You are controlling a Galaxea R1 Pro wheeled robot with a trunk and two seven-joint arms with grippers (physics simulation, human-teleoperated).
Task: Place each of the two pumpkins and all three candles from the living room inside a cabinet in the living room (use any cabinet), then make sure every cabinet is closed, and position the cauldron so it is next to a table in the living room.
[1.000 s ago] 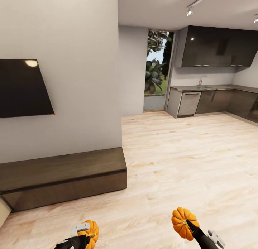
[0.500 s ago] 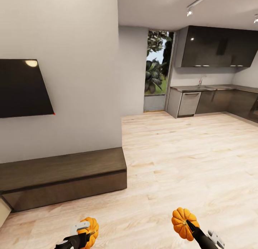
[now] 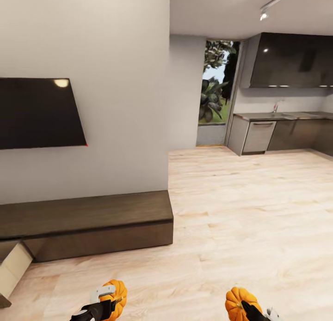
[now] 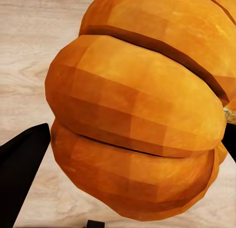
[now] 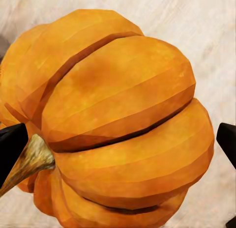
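I hold one bright-orange ribbed pumpkin in each hand, low over the wood floor. My left gripper (image 3: 110, 302) is shut on a pumpkin (image 3: 115, 294), which looms large in the left wrist view (image 4: 142, 110). My right gripper (image 3: 243, 307) is shut on the other pumpkin (image 3: 238, 302), whose stem shows in the right wrist view (image 5: 118, 120). The long low dark-brown cabinet (image 3: 88, 224) stands against the wall ahead and to the left. One pull-out front (image 3: 14, 265) at its left end hangs open, showing its pale beige inside.
A dark TV screen (image 3: 39, 112) hangs on the wall above the cabinet. The wall's corner (image 3: 169, 127) juts out beside it. Pale wood floor (image 3: 245, 210) runs back to grey kitchen units (image 3: 277, 134) and a glass door (image 3: 215, 87).
The whole view has swung left, so the camera moved: the open pull-out front now shows at the cabinet's left end. Both pumpkins stay held.
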